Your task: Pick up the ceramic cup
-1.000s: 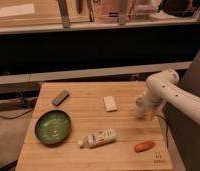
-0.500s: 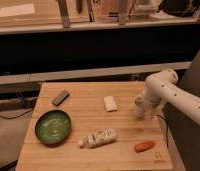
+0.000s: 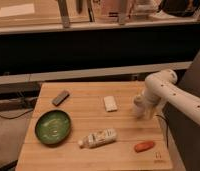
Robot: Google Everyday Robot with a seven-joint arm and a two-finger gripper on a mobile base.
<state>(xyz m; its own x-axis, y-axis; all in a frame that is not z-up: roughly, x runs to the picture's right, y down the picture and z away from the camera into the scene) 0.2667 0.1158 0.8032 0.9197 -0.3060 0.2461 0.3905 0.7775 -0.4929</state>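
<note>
The ceramic cup (image 3: 137,101) is a small white round shape near the right edge of the wooden table (image 3: 83,112). It is largely covered by my gripper (image 3: 140,109), which hangs from the white arm (image 3: 165,92) coming in from the right. The gripper is down at the cup, right against it; whether it holds the cup does not show.
A flat white block (image 3: 110,103) lies just left of the cup. A white labelled bottle (image 3: 98,138) lies on its side at front centre. A green bowl (image 3: 53,127) sits front left, a dark grey bar (image 3: 60,97) back left, and an orange-red object (image 3: 144,146) front right.
The gripper has shifted slightly to the left and down at the cup. Nothing else on the table has moved.
</note>
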